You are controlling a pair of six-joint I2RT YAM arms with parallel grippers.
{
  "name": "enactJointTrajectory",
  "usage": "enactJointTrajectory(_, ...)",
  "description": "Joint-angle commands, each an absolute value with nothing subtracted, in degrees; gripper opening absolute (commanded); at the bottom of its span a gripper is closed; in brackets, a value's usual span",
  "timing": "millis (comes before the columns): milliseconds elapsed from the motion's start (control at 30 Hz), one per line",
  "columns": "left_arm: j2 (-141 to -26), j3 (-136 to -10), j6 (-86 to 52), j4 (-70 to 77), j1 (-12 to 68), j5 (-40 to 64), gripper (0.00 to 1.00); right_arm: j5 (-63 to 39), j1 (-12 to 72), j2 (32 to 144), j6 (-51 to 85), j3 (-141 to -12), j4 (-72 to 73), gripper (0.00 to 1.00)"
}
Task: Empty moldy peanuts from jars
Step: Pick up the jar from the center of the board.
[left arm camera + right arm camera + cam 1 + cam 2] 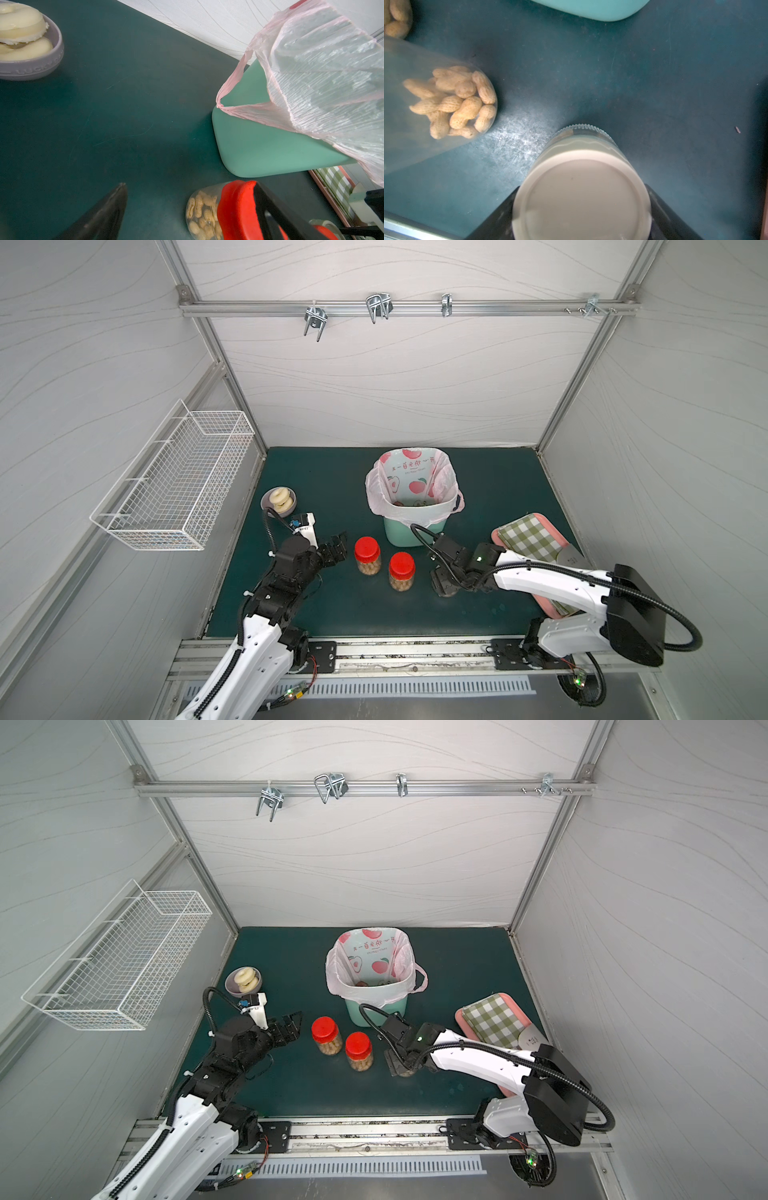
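Green mat (374, 614) under everything, and in both top views we have two jars standing upright side by side. The first red-lidded jar (368, 556) and the second red-lidded jar (401, 570) both have lids on and peanuts (368, 569) piled in the bottom. The left gripper (337, 549) sits just beside the first one, jaws spread wide, gripping nothing. Behind the jars stands the mint bin (395, 531), lined with a pink bag (415, 485). The right gripper (401, 1067) points down at the mat near the second jar, and from up here it hides what lies beneath it. A bowl (278, 501) of ring pastries sits far left, and a checked tray (532, 537) lies to the right.

Over to the left wrist view: one dark finger (104, 216) is well apart from its partner, which stands in front of a red lid (234, 207). Peanuts show through the glass beside it.

Now the right wrist view: the squat jar (583, 133) stands upright on the mat, its beige lid (581, 197) right between two black fingers (500, 218). They flank the lid closely, but the edges blur, so we cannot tell whether they press on it. Peanuts in a neighbouring jar lie close by.
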State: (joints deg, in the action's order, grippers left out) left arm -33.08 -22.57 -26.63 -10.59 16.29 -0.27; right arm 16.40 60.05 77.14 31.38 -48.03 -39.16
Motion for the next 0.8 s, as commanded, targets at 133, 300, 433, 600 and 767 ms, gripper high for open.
enactJointTrajectory(133,-29.9,-23.7,-25.3,-10.1,16.4,-0.8,0.93,15.2,58.5,72.8,29.8,-49.3,-44.0,0.50)
enactJointTrajectory(300,-27.9,-22.4,-21.3,-7.2,16.4,2.5,0.91,12.2,54.8,69.3,27.6,-50.2,-46.0,0.47)
enactJointTrajectory(433,-25.6,-22.7,-19.2,-7.4,16.4,4.1,0.92,8.9,50.6,66.9,25.2,-51.4,-47.6,0.47)
enactJointTrajectory(600,-24.5,-24.5,-18.3,-7.5,16.5,7.1,0.92,2.6,45.3,66.0,22.3,-54.9,-49.2,0.45)
enactJointTrajectory(767,-24.2,-26.0,-18.4,-7.4,17.6,10.3,0.91,1.3,44.2,68.0,20.6,-60.1,-52.4,0.42)
